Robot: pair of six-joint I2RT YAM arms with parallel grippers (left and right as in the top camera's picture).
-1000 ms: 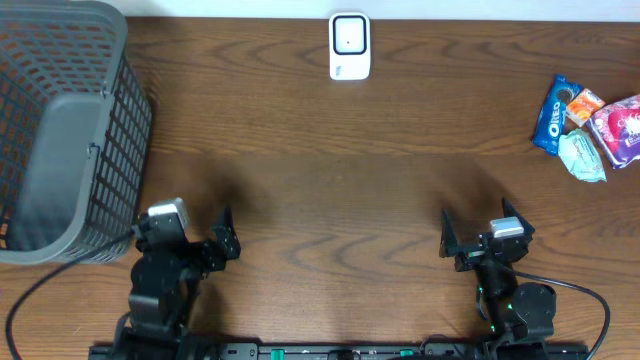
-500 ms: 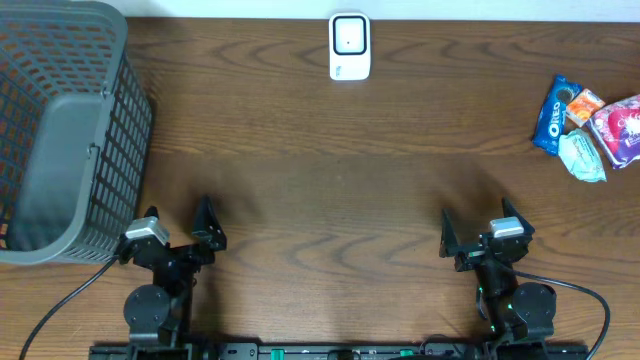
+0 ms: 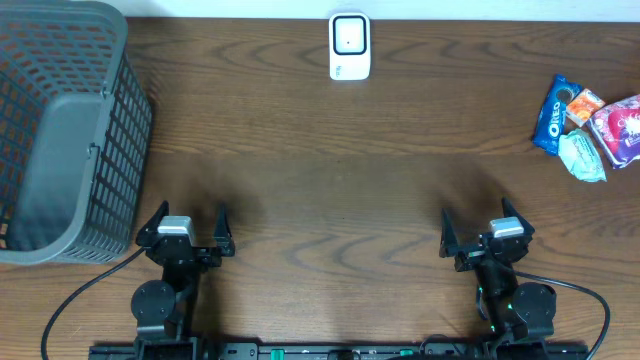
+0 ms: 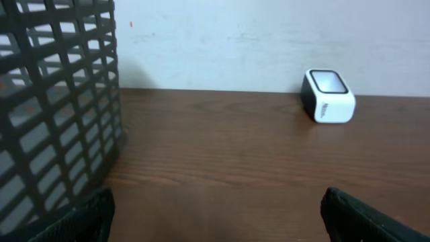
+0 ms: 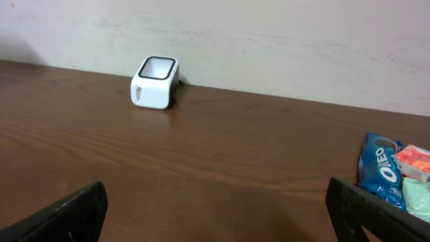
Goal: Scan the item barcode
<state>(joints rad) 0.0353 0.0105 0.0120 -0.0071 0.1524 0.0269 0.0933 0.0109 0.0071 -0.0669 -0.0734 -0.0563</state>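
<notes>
Right gripper [image 3: 478,222], released and empty, faces touching snack packets [image 3: 582,155] far ahead to its right; one reach may pinch several.

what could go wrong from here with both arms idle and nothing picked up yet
1. The snack packs lie bunched together at the far right, so the open right gripper may drag a neighbour along when it grabs one.
2. The Oreo pack shows its front and no barcode is visible, so it will probably need turning before it faces the scanner.
3. The scanner is small; a pack swung in too close could knock it askew.
</notes>
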